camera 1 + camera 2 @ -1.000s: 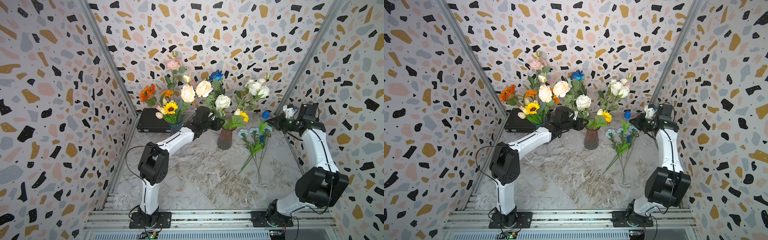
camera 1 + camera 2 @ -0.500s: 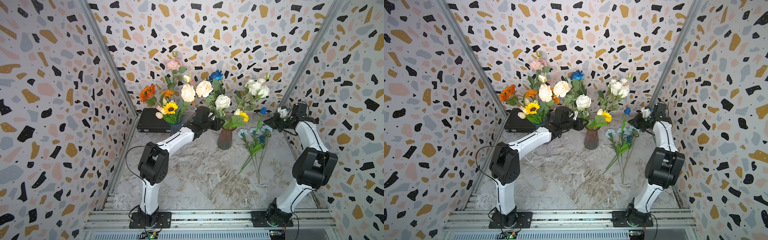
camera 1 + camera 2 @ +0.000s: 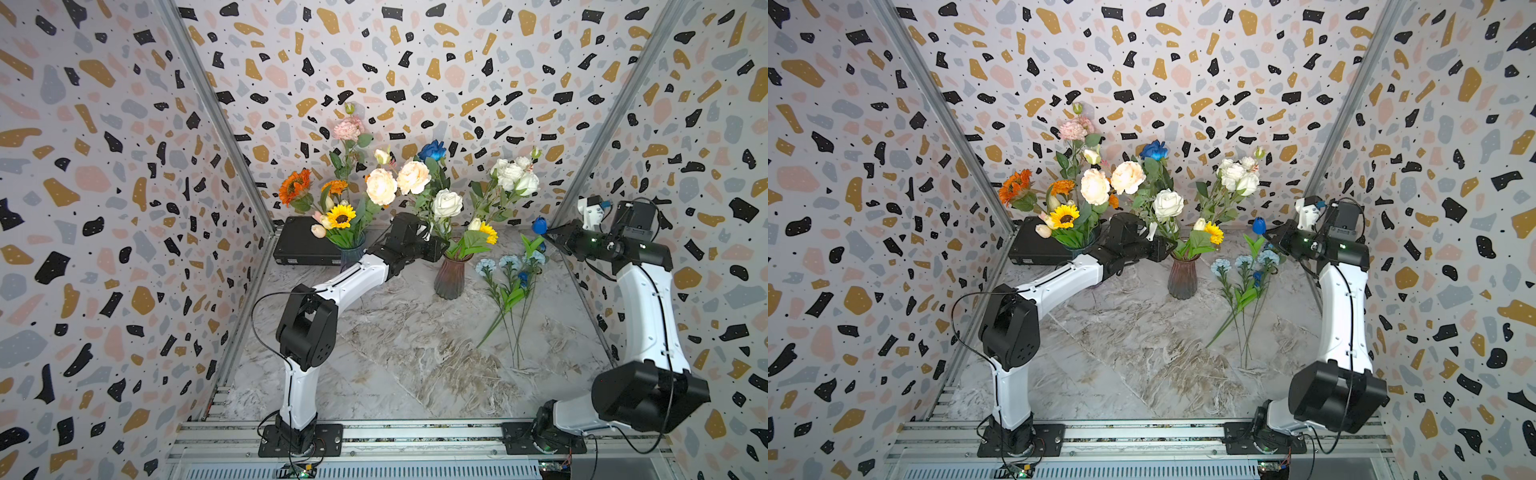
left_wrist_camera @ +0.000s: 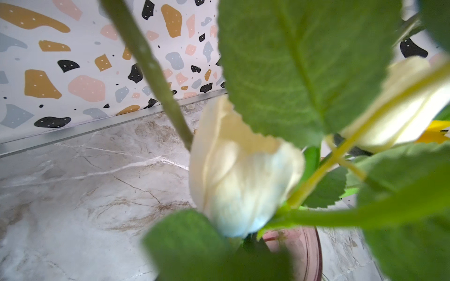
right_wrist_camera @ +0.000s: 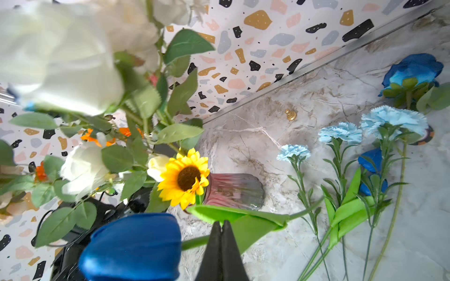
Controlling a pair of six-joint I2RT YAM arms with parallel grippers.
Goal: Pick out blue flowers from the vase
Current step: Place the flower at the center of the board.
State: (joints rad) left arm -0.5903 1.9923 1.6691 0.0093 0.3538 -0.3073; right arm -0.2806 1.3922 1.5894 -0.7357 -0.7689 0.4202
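Open marble floor [image 3: 415, 353]; right claw [image 5: 221, 222] tight on blue tulip stem [image 5: 194, 241] near wall [image 3: 685, 166]; left claw [image 3: 444, 250]: width unclear

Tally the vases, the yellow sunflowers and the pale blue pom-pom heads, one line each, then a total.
Vases: 2
Yellow sunflowers: 2
Pale blue pom-pom heads: 3
Total: 7
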